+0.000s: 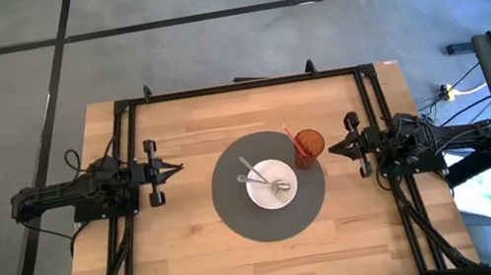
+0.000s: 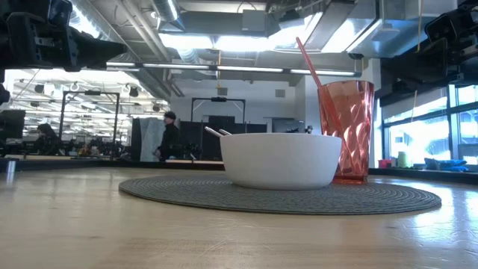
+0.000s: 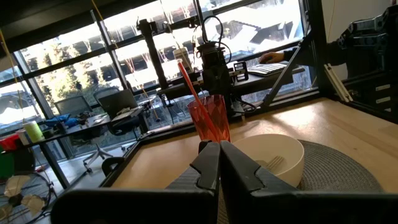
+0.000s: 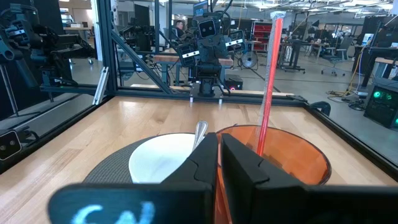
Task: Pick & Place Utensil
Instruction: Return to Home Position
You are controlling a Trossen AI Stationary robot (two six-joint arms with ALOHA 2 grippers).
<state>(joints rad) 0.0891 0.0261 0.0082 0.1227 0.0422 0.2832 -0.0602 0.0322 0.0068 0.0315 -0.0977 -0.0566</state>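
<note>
bench [image 1: 184,248] is set, fork [image 1: 262,177] in bowl [image 1: 260,195], straw [image 1: 294,138] in cup [image 1: 310,143], so left gripper [image 1: 174,168] and right gripper [image 1: 333,148] sit clenched, empty.

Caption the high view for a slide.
Utensils in bowl on mat, straw in cup at mat's right edge; left pincer and right pincer shut at the sides.

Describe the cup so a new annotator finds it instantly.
On the wooden table lies a round grey mat with a white bowl at its centre. The cup stands at the mat's right edge, beside the bowl. It is the only translucent orange, faceted thing there, with an orange straw leaning out of it.
</note>
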